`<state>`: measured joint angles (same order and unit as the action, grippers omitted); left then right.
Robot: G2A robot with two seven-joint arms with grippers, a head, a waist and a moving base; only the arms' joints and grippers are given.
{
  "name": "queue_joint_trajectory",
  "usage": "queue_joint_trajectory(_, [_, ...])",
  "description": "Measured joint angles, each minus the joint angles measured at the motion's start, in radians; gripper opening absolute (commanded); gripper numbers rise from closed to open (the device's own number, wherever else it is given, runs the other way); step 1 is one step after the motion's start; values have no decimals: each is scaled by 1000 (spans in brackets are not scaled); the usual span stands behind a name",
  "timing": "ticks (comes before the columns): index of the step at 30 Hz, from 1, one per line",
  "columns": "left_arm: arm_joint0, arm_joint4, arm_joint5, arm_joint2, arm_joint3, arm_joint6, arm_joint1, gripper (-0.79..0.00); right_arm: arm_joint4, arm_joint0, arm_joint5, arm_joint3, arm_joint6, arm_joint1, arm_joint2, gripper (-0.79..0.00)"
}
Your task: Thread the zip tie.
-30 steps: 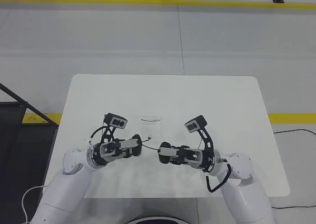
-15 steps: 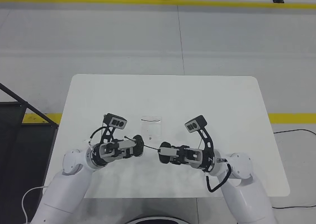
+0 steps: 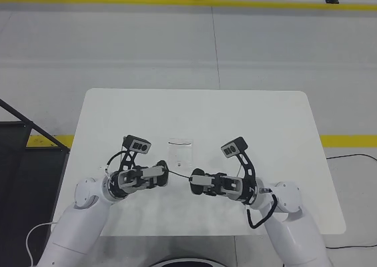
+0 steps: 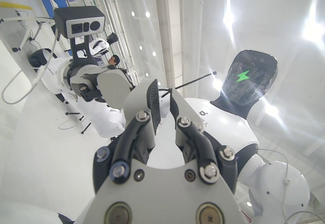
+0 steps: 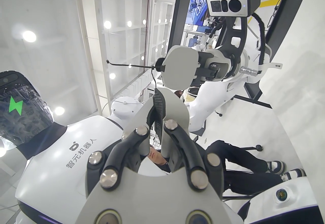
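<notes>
We've got one white bench (image 3: 255,120): rectangular top, rounded corners, plain surface. One item sits directly on it, a clear plastic bag, which lies flat. We place it near the middle of the bench, slightly left of centre, about midway between the far and near edges and well apart from all four. We can't tell whether the bag holds anything.

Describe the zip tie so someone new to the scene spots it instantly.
Above the white table, near the robot's edge, the left gripper and right gripper face each other. The zip tie is the thin black strip bridging them, unlike the clear plastic bag lying flat just beyond.
</notes>
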<state>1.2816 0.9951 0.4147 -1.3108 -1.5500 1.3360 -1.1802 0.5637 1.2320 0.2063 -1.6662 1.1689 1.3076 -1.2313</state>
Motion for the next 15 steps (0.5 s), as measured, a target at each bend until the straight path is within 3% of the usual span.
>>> queue_joint_trajectory(4, [-1, -2, -1, 0, -1, 1, -1, -785, 3, -1, 1, 0, -2, -3, 3, -785])
queue_joint_trajectory(15, [0, -3, 5, -10, 0, 6, -3, -785, 38, 1, 10, -11, 6, -13, -8, -785])
